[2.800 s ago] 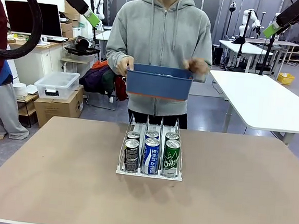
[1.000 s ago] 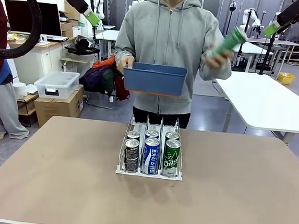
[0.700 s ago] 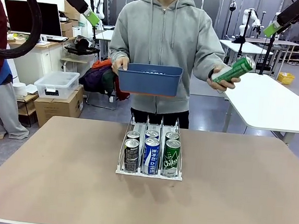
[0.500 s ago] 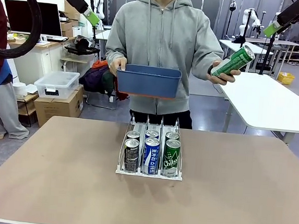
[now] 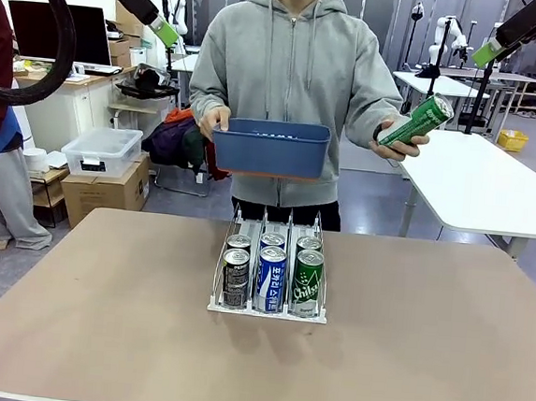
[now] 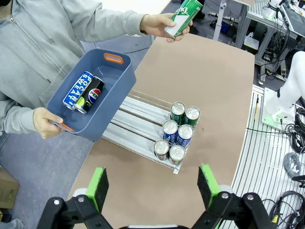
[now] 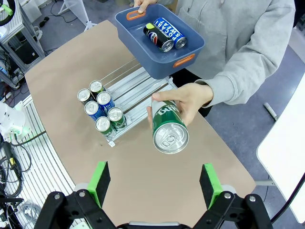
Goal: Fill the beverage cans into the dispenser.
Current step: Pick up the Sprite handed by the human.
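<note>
Since a moment back, the person has taken one hand off the blue bin [image 5: 271,148] and lifted a green can [image 5: 416,121] out to the side. That hand [image 5: 392,144] now holds the can up in the air, over toward the robot's right side. The can is tilted, and its shiny silver top points up at the right gripper [image 7: 155,183], so the gripper looks almost straight down the can's long side. That gripper hangs high above with its green pads spread wide and nothing between them. The left gripper [image 6: 151,185] is wide and holds nothing too. It is much farther from the can, so I think the right arm is the one to take it. The can is smooth, round, thin metal, so it could slip or dent. The dispenser [image 5: 247,225] sits in the middle of the brown table [image 5: 424,346]. It is white and silver, with thin walls and three lanes. Six cans [image 5: 270,278] stand at its front, two in each lane, and the back of each lane is bare. Two more cans [image 7: 165,33] lie on their sides in the bin.
</note>
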`<state>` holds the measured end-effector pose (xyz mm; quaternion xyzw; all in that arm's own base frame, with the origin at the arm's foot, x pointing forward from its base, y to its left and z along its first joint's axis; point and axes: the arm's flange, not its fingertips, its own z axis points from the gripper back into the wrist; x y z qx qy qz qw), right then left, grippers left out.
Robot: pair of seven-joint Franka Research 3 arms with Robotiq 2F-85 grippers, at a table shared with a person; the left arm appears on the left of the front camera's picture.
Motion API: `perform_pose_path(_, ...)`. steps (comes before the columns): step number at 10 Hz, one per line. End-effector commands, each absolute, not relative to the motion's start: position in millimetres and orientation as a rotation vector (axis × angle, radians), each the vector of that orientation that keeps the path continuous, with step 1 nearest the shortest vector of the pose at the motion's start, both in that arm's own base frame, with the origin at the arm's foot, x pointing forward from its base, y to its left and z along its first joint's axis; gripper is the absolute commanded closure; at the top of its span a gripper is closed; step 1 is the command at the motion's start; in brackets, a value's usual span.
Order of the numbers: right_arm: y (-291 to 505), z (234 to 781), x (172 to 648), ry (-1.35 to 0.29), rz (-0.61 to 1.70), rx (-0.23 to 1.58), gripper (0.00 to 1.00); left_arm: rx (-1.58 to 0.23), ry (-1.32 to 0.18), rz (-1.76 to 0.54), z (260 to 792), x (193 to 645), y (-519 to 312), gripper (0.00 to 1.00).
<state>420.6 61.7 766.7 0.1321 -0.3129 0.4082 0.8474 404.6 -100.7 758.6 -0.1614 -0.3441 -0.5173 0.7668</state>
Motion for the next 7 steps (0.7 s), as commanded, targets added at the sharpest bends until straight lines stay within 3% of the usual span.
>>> perform_pose_path(1,61.9,766.7,420.9,-0.661,0.86,0.279,0.0,-0.379,-0.742,-1.12,757.1,402.8,-100.2,0.0)
perform_pose_path(7,61.8,753.9,421.8,-0.62,0.813,0.324,0.0,-0.379,-0.742,-1.12,757.1,402.8,-100.2,0.0)
